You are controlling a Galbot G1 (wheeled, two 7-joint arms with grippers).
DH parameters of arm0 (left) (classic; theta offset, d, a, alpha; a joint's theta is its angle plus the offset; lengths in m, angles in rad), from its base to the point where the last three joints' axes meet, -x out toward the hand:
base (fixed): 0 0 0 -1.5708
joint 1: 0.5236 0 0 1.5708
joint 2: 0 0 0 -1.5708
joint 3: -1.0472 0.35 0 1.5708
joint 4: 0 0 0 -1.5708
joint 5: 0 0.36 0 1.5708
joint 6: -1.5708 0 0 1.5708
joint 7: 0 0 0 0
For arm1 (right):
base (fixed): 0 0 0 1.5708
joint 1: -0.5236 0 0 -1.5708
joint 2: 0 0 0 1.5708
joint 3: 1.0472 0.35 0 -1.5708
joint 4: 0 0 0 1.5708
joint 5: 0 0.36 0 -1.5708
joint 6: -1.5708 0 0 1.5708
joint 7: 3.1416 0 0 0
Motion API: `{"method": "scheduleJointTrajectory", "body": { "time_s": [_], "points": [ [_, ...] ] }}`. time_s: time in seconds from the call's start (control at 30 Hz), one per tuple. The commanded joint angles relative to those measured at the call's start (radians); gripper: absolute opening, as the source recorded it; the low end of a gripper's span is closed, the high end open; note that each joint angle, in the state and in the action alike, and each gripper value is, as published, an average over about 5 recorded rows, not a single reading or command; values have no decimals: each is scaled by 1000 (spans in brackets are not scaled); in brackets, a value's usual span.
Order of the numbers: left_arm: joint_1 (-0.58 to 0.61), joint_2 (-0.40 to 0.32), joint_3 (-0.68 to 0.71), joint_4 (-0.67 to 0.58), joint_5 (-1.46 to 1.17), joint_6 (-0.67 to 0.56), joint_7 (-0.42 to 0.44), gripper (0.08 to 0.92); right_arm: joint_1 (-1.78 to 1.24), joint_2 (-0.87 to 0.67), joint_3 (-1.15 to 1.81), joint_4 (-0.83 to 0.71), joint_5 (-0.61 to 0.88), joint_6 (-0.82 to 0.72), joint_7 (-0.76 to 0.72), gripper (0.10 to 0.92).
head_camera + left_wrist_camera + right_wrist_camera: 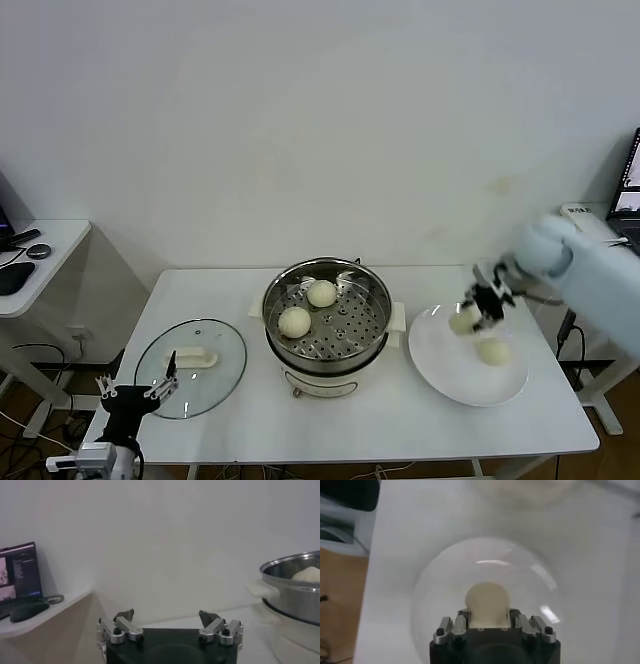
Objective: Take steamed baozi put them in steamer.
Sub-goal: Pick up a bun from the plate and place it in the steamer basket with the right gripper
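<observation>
The right end effector (482,305) is closed on a bun (463,320) over the plate (440,360) (seemingly just lifted clear). Another bun (493,351) lies there; two (294,322) sit in the steamer (370,350). The left end effector (135,388) hangs wide open beside the worktop (400,420).
</observation>
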Motion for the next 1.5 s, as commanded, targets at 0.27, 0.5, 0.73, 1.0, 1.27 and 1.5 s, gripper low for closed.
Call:
{"method": "scheduleJointTrajectory", "body": {
  "time_s": [0.27,0.5,0.73,1.0,1.27,1.5],
  "points": [
    [-9,-5,-3,10,-4,0,-1,823,372,300,-273,58,242,279,58,486],
    [-9,-16,-6,9,-2,2,-1,823,345,449,-376,72,190,412,89,492],
    [-1,-21,-21,7,-3,0,-2,823,303,548,-436,24,60,552,109,502],
    [2,-23,-31,6,-5,-2,-3,823,259,564,-448,-14,-103,681,121,543],
    [5,-24,-33,8,-5,-5,-4,823,234,551,-435,-12,-180,739,125,577],
    [7,-28,-32,10,-5,-9,-4,823,236,529,-444,5,-155,756,115,607]
  ]
}}
